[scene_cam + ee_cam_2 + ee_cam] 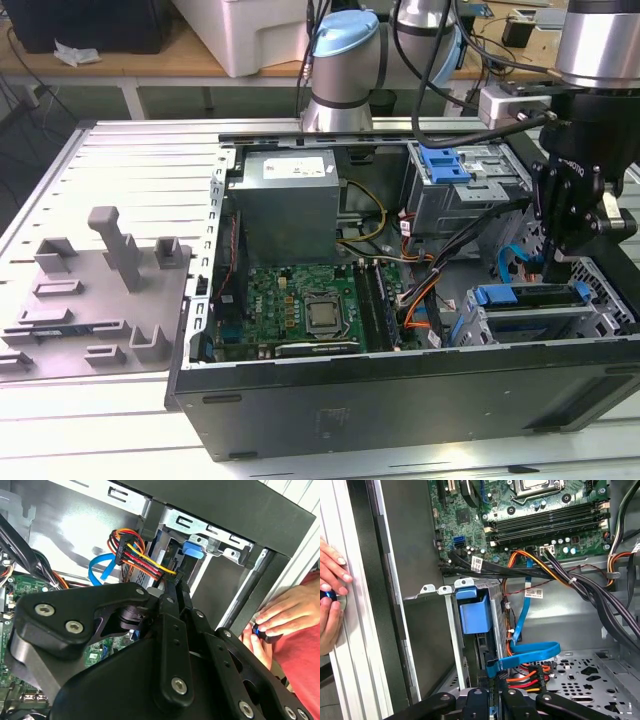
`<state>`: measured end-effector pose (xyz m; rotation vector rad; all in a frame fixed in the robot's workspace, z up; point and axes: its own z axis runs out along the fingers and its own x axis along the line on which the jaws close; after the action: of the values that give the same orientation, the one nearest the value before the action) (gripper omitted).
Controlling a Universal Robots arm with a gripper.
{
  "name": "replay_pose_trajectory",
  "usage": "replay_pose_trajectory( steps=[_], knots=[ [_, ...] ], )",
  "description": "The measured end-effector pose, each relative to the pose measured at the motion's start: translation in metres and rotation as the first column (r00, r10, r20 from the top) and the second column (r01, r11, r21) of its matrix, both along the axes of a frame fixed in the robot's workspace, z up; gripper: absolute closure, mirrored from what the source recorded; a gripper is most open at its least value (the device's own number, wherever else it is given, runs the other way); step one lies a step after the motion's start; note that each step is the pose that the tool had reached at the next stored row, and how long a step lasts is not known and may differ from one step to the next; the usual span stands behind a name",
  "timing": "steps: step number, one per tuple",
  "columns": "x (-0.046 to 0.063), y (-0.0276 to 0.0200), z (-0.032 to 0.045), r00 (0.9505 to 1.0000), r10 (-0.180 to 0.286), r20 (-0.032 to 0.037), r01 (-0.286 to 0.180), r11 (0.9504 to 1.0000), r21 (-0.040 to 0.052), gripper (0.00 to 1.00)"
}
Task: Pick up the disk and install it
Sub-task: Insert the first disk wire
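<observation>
One arm leans over the open computer case (400, 400) from the exterior view's right, its gripper (556, 262) hanging just above the drive cage (520, 328) at that end. The disk (528, 295) sits in that cage, and I see little more than the blue strip along its top; the metal body and label are hidden by the cage walls. In the first wrist view the disk (475, 614) shows edge-on as a blue tab inside the cage, with the gripper (495, 700), partly cut off, close to its cabled end beside a blue flat cable (527, 654). In the second wrist view the gripper's (176, 587) own black linkage blocks most of the cage, so whether it is clamped on the disk (194, 549), merely touching it or loose, I cannot tell. A person's hand (329, 605), seen in both wrist views, pinches a small blue-and-dark thing (327, 596) at the case's outer edge; what it is I cannot make out
</observation>
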<state>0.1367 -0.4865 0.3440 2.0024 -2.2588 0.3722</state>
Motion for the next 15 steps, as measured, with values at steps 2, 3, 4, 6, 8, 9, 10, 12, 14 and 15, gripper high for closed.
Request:
replay_pose_trajectory(
  steps=[2, 3, 4, 6, 8, 9, 10, 12, 14, 15],
  knots=[
    [0.0000, -0.0011, 0.0000, 1.0000, 0.000, 0.0000, 0.000, 1.0000, 0.0025, 0.83],
    [0.0001, -0.0012, 0.0000, 1.0000, 0.000, 0.0000, 0.000, 1.0000, 0.0025, 0.83],
    [0.0001, -0.0012, 0.0000, 1.0000, 0.000, -0.0001, 0.000, 1.0000, 0.0024, 0.83],
    [0.0007, -0.0012, 0.0000, 1.0000, 0.000, -0.0002, 0.000, 1.0000, 0.0026, 0.83],
    [0.0013, -0.0012, 0.0000, 1.0000, 0.000, -0.0005, 0.000, 1.0000, 0.0026, 0.83],
    [0.0013, -0.0012, 0.0000, 1.0000, 0.000, -0.0006, 0.000, 1.0000, 0.0025, 0.83],
    [0.0013, -0.0013, 0.0000, 1.0000, 0.000, -0.0007, 0.000, 1.0000, 0.0025, 0.83],
    [0.0013, -0.0013, -0.0001, 1.0000, 0.002, -0.0007, -0.002, 1.0000, 0.0024, 0.83],
    [0.0014, -0.0012, -0.0002, 1.0000, 0.007, -0.0009, -0.007, 1.0000, 0.0024, 0.83],
    [0.0014, -0.0012, -0.0002, 0.9999, 0.010, -0.0009, -0.010, 0.9999, 0.0024, 0.83]
  ],
)
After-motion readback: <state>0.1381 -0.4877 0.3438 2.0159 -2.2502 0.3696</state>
